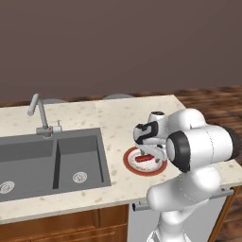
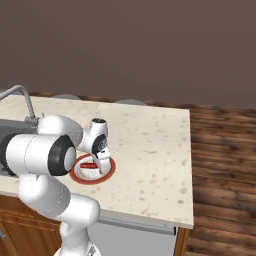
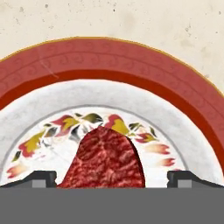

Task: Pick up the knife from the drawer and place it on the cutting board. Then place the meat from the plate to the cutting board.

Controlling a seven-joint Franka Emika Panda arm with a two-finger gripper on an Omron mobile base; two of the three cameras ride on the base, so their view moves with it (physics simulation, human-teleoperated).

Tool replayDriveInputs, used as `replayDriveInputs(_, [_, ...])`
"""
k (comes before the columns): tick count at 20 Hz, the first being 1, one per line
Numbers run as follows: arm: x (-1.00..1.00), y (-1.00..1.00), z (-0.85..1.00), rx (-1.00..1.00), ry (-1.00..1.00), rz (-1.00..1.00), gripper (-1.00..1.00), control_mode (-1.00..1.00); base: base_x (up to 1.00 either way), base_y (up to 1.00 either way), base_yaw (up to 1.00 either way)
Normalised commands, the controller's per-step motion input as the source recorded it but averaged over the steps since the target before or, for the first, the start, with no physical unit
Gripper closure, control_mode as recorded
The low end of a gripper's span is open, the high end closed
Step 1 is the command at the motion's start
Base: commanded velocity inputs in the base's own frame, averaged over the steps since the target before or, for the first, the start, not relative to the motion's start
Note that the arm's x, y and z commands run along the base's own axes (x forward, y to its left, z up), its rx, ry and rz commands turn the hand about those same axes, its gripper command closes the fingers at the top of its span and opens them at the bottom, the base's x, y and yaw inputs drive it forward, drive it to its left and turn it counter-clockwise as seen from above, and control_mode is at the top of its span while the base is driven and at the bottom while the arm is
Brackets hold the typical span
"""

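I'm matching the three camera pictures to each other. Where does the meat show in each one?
Left base view: meat right of centre, on the plate, partly behind the pincer.
Right base view: meat left of centre, on the plate.
Hand view: meat bottom centre, between the fingertips.
Shared landmark: the plate's red rim.

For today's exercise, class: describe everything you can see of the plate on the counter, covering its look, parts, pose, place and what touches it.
The plate is round, with a broad red rim bearing a faint scroll pattern, a thin gold edge and a white centre painted with red, yellow and dark leaf shapes. It lies flat on the speckled beige counter, right of the sink. A chunk of raw red meat rests on its centre. The open hand hangs just above, fingertips either side of the meat.
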Motion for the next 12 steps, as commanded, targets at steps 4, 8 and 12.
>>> replayDriveInputs(4, [0.14,0.00,-0.28,0.00,0.01,0.00,-1.00,-1.00,0.00,0.00,0.00])
replayDriveInputs(8, [0.10,0.00,-0.28,0.00,0.00,0.00,-1.00,-1.00,0.00,0.00,0.00])
replayDriveInputs(12, [0.07,0.01,-0.25,0.00,0.00,-0.02,1.00,-1.00,0.00,0.00,0.00])
